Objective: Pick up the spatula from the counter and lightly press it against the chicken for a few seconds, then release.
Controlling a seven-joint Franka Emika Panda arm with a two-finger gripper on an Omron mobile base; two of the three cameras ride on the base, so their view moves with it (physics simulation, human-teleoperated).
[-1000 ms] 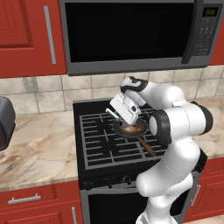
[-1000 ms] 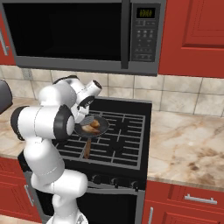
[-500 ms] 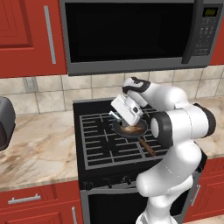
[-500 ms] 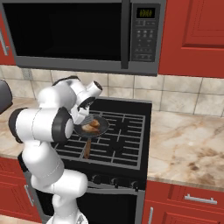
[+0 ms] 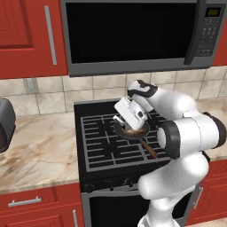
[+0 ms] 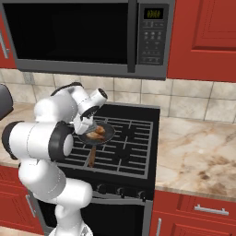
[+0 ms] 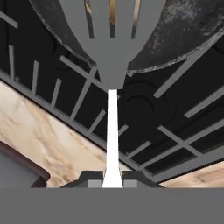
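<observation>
Pincer (image 7: pixel 112 180) pinching the spatula (image 7: pixel 112 83) by the end of its pale handle, bottom middle of the hand view, with the fingers pressed tight on it and nothing loose! The slotted grey blade reaches up to the top of the frame, right over the dark frying pan (image 7: pixel 188 39), and brown chicken (image 7: pixel 112 13) peeks through the slots. Over in the right base view, the chicken (image 6: pixel 96 134) lies in the frying pan (image 6: pixel 109 132) at centre left, on the stove (image 6: pixel 133 152), with the pincer (image 6: pixel 87 123) just above it. So the pickup off the bench (image 6: pixel 198 156) looks done, and the press looks like the step in hand. Whether the blade actually bears on the meat, I cannot tell. Left to do, by my reckoning: hold the light press a few seconds, then let go.
</observation>
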